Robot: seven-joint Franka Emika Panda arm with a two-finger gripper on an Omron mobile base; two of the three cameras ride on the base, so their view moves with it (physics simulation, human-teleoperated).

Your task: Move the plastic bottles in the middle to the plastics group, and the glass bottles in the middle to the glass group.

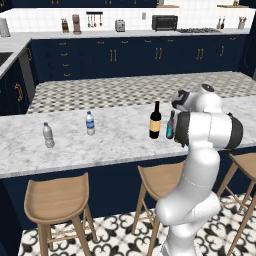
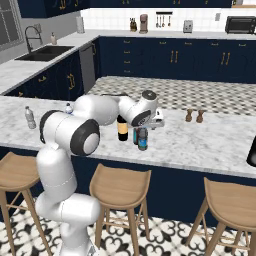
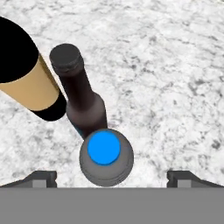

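My fingers spread wide, empty, straddling the upright smoky plastic bottle directly below, its blue cap centred between them.

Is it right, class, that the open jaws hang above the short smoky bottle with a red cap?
Not quite: the cap is blue, not red. The hand view shows the short smoky bottle with a blue cap directly below the gripper, its jaws wide open.

Two clear water bottles, three middle bottles, two stubby brown bottles, three stools.
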